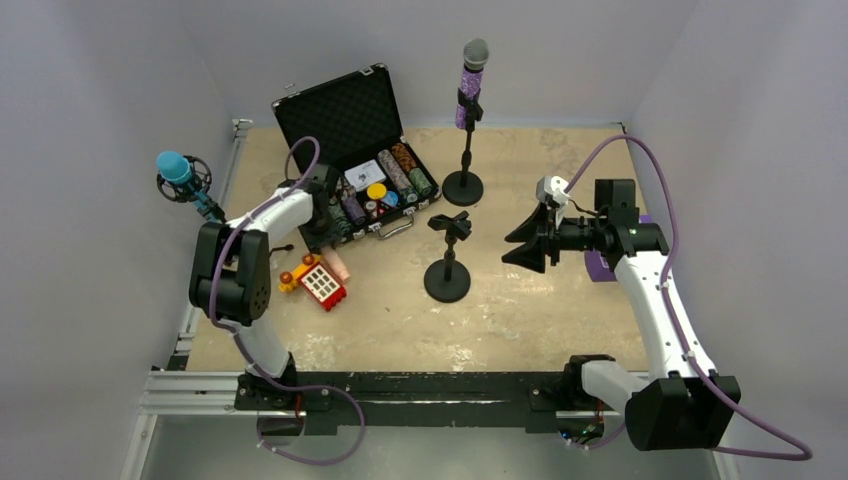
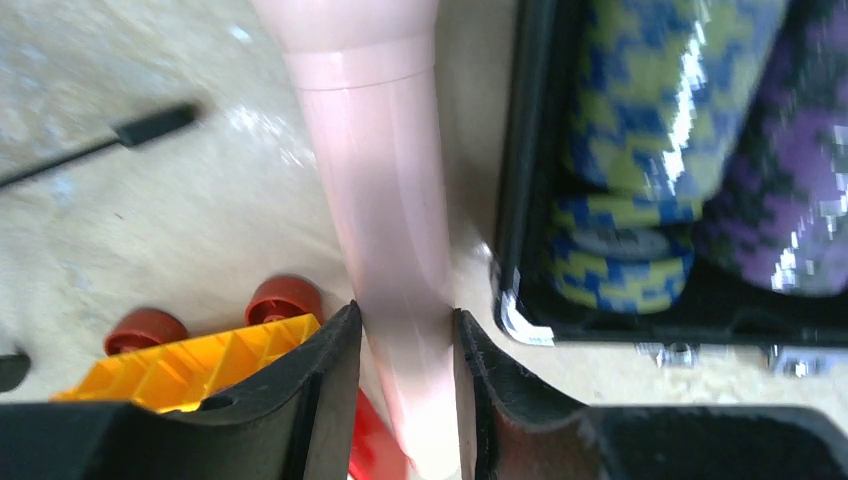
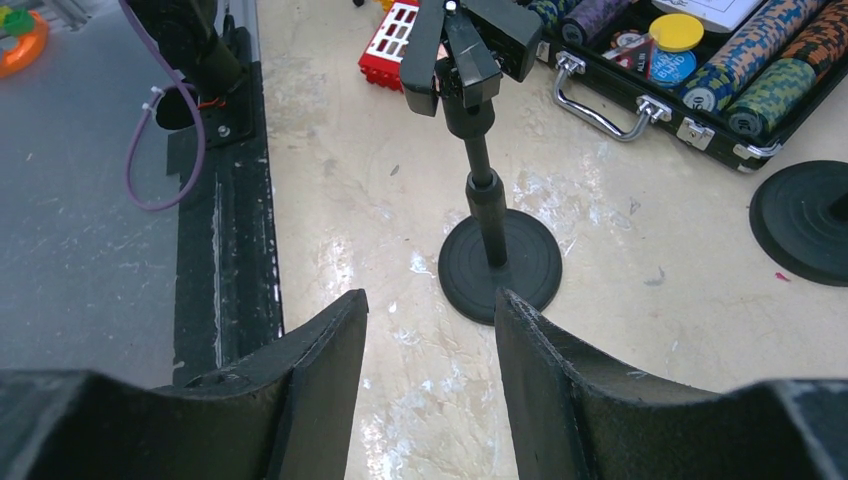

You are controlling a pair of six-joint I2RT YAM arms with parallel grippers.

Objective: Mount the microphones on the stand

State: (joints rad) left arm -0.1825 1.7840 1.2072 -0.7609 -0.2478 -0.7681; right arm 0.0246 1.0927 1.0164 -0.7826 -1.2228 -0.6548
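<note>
At the left edge of the bench [image 1: 540, 310] the blue microphone [image 1: 174, 167] is held in a ring mount [image 1: 201, 176]. Further right, the peach-pink microphone [image 2: 385, 200] is pinched by the left gripper [image 2: 405, 325], both fingers pressed against its body; it is set between a red and yellow toy block [image 1: 320, 283] and the front wall of an open chip case [image 1: 340, 120]. Near the bench's middle an empty stand [image 1: 447, 262] is seen. By the far edge the purple microphone [image 1: 471, 85] is carried upright in a far stand [image 1: 464, 170]. Toward the right edge the right gripper [image 3: 430, 305] is held spread, nothing between its jaws
</note>
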